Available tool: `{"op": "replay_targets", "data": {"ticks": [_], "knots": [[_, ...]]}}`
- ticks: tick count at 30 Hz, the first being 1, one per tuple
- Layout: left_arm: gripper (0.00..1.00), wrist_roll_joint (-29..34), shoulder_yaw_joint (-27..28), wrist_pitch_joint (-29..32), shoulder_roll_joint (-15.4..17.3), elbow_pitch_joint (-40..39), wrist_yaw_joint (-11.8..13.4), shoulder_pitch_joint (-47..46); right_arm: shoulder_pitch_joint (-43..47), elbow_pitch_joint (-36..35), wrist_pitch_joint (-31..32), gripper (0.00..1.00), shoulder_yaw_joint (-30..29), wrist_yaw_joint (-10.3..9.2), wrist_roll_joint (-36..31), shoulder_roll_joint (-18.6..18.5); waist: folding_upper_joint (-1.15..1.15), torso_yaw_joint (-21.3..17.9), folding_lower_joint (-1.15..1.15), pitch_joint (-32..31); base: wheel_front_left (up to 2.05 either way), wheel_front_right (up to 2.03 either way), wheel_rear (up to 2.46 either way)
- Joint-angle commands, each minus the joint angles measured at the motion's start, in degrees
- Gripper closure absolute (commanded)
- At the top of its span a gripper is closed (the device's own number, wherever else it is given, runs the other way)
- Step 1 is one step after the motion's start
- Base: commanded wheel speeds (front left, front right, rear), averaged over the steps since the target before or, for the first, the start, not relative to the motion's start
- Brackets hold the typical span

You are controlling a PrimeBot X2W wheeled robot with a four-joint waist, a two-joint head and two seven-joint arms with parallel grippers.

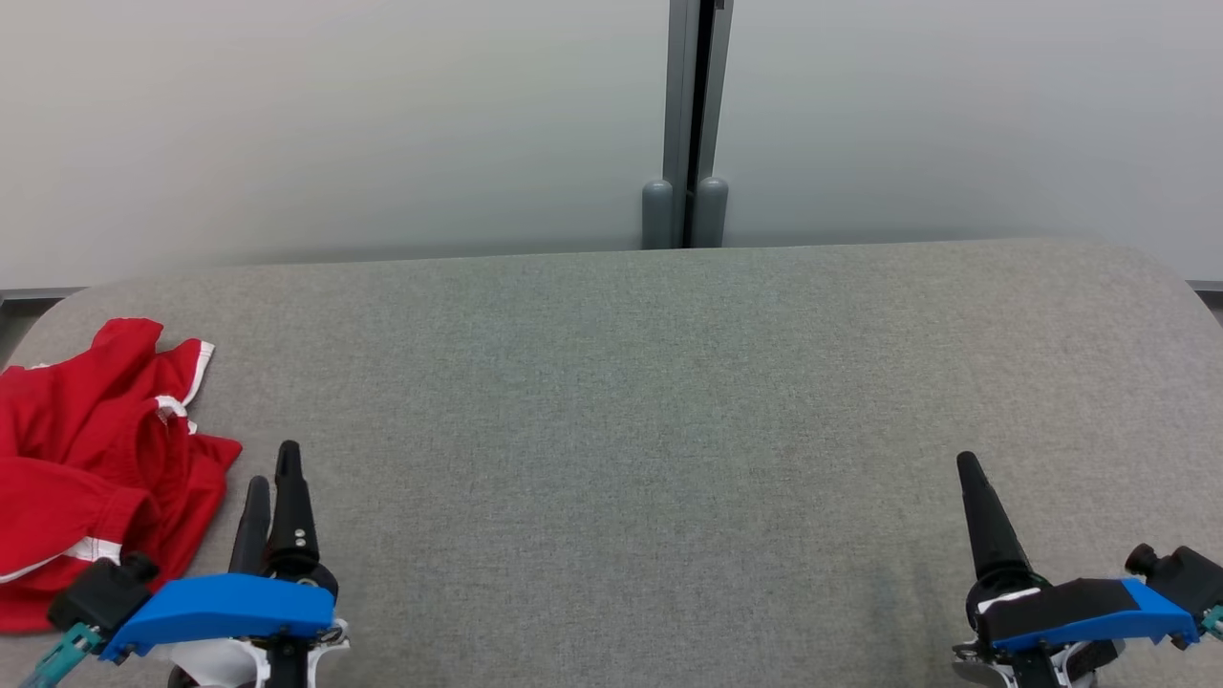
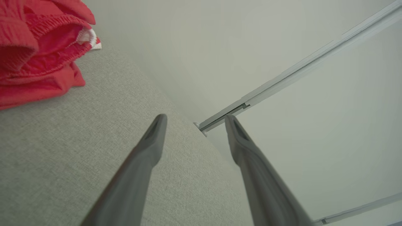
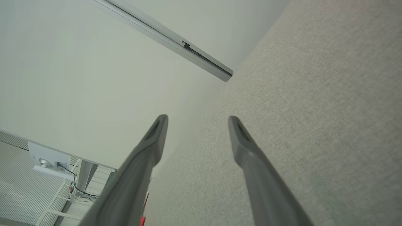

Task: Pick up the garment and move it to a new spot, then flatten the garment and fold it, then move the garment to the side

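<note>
Your red garment [image 1: 96, 449] lies crumpled in a heap at the far left of the grey cloth-covered table [image 1: 669, 401], partly cut off by the head view's left edge. It has white trim along some hems. Bunched up as it is, you cannot tell for sure what kind of garment it is. Your left gripper [image 1: 272, 466] sits just beside the heap, on its right, apart from the cloth. Its wrist view shows the two fingers [image 2: 147, 147] spread wide and holding nothing, with the red cloth up in the corner. Your right gripper [image 3: 197, 118] is well apart from the garment, over bare table at the lower right, its fingers likewise spread wide and empty. Behind the table stands a pale wall [image 1: 334, 124] with a grey post [image 1: 685, 124] at its middle.
</note>
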Motion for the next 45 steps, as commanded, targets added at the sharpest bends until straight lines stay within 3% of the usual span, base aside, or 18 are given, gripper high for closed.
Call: {"op": "replay_targets", "data": {"ticks": [1, 18, 45], "knots": [[0.00, 2.8, -0.3, -0.6, 0.3, -0.4, 0.2, -1.4, -1.3, -1.0, -0.6, 0.00, 0.3, 0.13, -2.4, -0.4, 0.00, 0.0, 0.00, 0.0, 0.00, 0.00, 0.00], [0.00, 16.8, -1.8, -3.6, 0.6, 2.5, 2.2, -2.7, -1.8, 0.3, -3.6, 0.00, 1.4, 0.15, -17.8, -0.6, 0.00, 0.3, 0.00, 0.2, 0.00, 0.00, 0.00], [0.00, 32.9, -3.3, -7.7, 1.2, 5.4, 2.6, -4.0, -2.5, 2.1, -7.8, 0.00, 2.7, 0.17, -36.2, -0.7, 0.00, 0.6, 0.00, 0.8, 0.00, 0.00, 0.00]]}}
